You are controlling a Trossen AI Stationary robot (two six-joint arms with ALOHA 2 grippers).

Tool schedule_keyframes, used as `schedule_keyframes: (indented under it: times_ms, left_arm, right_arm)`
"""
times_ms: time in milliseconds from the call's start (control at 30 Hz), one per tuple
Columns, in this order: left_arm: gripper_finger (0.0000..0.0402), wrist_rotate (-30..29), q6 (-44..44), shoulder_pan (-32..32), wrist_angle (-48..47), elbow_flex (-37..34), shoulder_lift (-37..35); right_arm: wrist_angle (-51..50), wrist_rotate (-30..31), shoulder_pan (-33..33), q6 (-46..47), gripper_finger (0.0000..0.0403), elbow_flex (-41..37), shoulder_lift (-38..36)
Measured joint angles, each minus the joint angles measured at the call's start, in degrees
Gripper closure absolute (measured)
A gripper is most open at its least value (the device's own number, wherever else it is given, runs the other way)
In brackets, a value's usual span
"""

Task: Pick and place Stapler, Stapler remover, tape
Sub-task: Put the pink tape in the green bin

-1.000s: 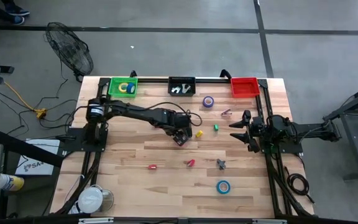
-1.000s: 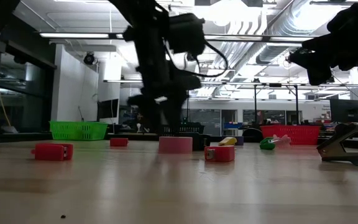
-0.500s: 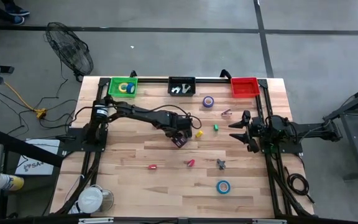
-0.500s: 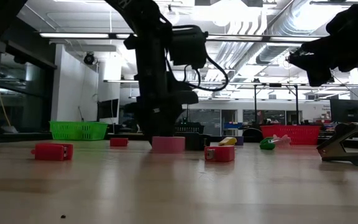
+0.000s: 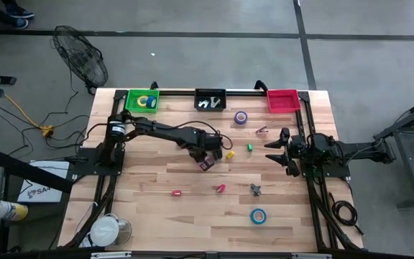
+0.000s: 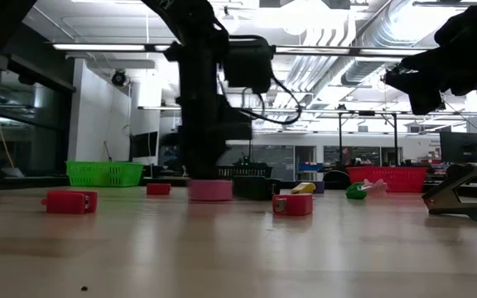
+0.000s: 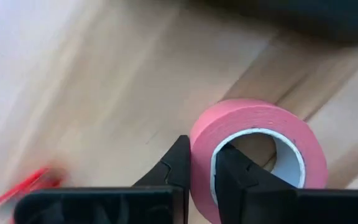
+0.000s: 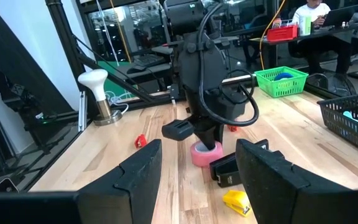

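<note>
Pink tape roll (image 7: 257, 149) sits mid-table on the wood, left gripper (image 7: 197, 168) closed on its wall, 1 finger inside the ring, 1 outside. Right gripper (image 5: 277, 152) hovers at the table's right side, fingers (image 8: 135, 174) half open, holding nothing.

table (image 5: 157, 208): pale planked wood, smooth | pink tape (image 7: 260, 134): matt, papery | baskets (image 8: 283, 79): plastic mesh

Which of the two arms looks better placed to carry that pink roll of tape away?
The left: its gripper is already pinched on the pink tape roll's wall. The right gripper waits open at the table's right edge.
</note>
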Motion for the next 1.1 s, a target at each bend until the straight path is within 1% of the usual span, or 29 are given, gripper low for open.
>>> schedule_keyframes:
  times_ms: [100, 300, 367, 467, 567, 633, 700, 933, 1100]
  left_arm:
    - [0.0367, -4.14, -0.40, -0.04, -2.83, -0.02, -1.41]
    - [0.0366, -16.51, -4.10, 0.02, -13.26, 0.08, -6.72]
    - [0.0366, -21.62, -6.21, 0.02, -15.11, 0.22, -8.46]
    - [0.0366, -30.14, -10.31, 0.40, -21.35, 0.18, -10.67]
    - [0.0366, -35.82, -16.25, 1.94, -27.15, 0.17, -12.00]
    - [0.0366, -38.20, -19.27, 3.68, -29.34, 0.20, -12.17]
    - [0.0366, -39.39, -21.30, 5.77, -33.29, 0.01, -12.27]
    - [0.0365, -44.36, -22.23, 15.57, -33.58, -3.01, -12.41]
    - [0.0365, -46.97, -23.56, 22.17, -33.59, -6.76, -12.39]
  right_arm:
    - [0.00, -0.02, -0.02, 0.00, 0.0206, 0.00, 0.02]
    - [0.11, -0.02, 0.00, 0.00, 0.0206, 0.02, 0.34]
    - [0.35, 0.00, 0.00, 0.00, 0.0205, 0.00, 0.68]
    - [0.06, -0.02, -0.02, 0.00, 0.0206, 0.02, 0.79]
    - [0.02, -0.02, -0.01, 0.00, 0.0206, 0.00, 0.79]
    - [0.00, -0.02, 0.00, 0.01, 0.0206, 0.01, 0.81]
    - [0.02, -0.02, -0.02, 0.00, 0.0205, 0.00, 0.82]
    - [0.00, -0.02, 0.00, 0.00, 0.0206, 0.02, 0.79]
    - [0.01, -0.02, 0.00, 0.00, 0.0206, 0.02, 0.79]
